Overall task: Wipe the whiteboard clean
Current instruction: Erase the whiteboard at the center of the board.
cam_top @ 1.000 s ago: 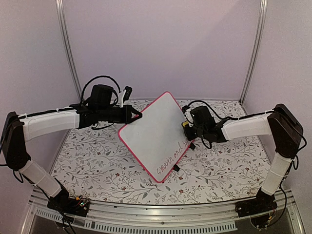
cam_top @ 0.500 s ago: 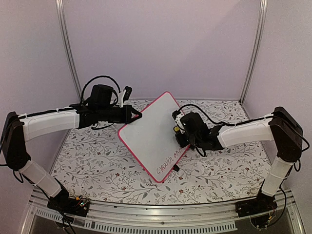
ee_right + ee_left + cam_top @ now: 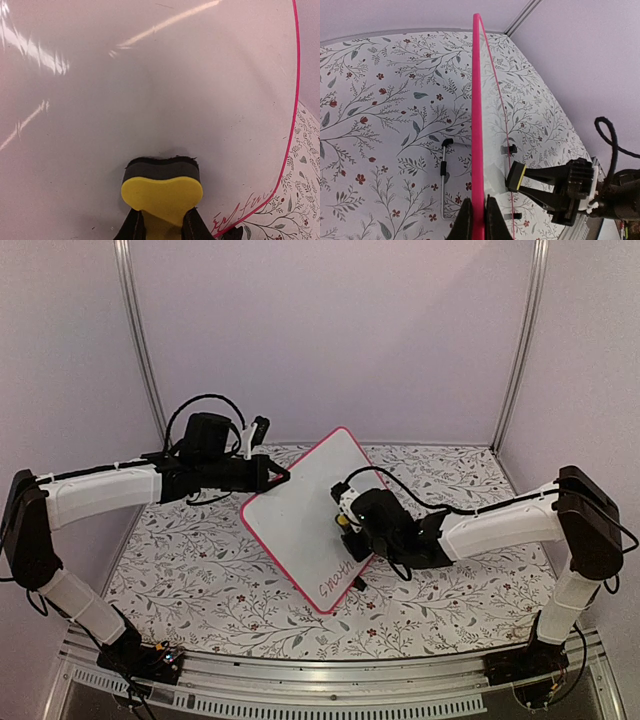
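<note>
Edgewise, whiteboard [image 3: 297, 525] within left hand [image 3: 479, 220]

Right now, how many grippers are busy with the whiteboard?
2. The left gripper clamps the whiteboard by its left edge; the right gripper holds a yellow eraser against its face, near the red writing.

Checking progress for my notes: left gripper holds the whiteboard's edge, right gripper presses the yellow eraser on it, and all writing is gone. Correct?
Not all gone: the right wrist view shows red writing near the lower corner of the whiteboard. The rest stands: left gripper on the edge, right gripper pressing the yellow eraser on it.
</note>
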Available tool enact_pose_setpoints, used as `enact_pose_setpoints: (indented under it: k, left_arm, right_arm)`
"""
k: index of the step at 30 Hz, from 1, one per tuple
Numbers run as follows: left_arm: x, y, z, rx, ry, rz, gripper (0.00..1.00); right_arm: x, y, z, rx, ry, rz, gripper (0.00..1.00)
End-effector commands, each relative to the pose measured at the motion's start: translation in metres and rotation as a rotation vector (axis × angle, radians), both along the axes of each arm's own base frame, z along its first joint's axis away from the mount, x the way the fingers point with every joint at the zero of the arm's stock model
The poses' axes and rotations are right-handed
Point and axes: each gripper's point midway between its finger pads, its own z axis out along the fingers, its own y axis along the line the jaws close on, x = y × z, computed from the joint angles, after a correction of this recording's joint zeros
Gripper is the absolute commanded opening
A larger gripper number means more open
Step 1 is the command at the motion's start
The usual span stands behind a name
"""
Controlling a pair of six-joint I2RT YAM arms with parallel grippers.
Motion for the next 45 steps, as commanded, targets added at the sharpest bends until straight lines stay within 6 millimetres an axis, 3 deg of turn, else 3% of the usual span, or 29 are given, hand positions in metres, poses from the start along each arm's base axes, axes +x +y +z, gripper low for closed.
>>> enact_pose_setpoints:
  k: [1, 18, 27, 32, 36, 40, 42, 45]
  left_arm:
    - [-0.019, -0.005, -0.034, 0.114, 0.009, -0.095, 0.0]
    - [-0.019, -0.005, -0.036, 0.121, 0.008, -0.091, 0.0]
    - [-0.019, -0.004, -0.036, 0.124, 0.007, -0.09, 0.0]
    - [-0.019, -0.004, -0.036, 0.126, 0.005, -0.089, 0.0]
    - [-0.019, -0.004, -0.035, 0.128, 0.001, -0.088, 0.0]
    - [-0.021, -0.005, -0.035, 0.122, 0.004, -0.094, 0.0]
    - [-0.019, -0.005, -0.037, 0.13, 0.005, -0.09, 0.0]
    - [-0.015, -0.005, -0.036, 0.151, 0.017, -0.08, 0.0]
  right_arm:
    - [-0.062, 0.036, -0.055, -0.026, 0.161, 0.228, 0.15]
    - [-0.116, 0.065, -0.058, -0.061, 0.116, 0.335, 0.16]
    - [-0.124, 0.072, -0.045, -0.04, 0.098, 0.349, 0.16]
    - [-0.121, 0.07, -0.02, 0.002, 0.064, 0.335, 0.16]
    - [-0.121, 0.066, 0.024, 0.104, 0.015, 0.333, 0.16]
    - [-0.117, 0.054, 0.08, 0.242, -0.074, 0.297, 0.17]
    - [-0.109, 0.047, 0.094, 0.275, -0.122, 0.244, 0.17]
    - [-0.103, 0.047, 0.095, 0.29, -0.159, 0.216, 0.18]
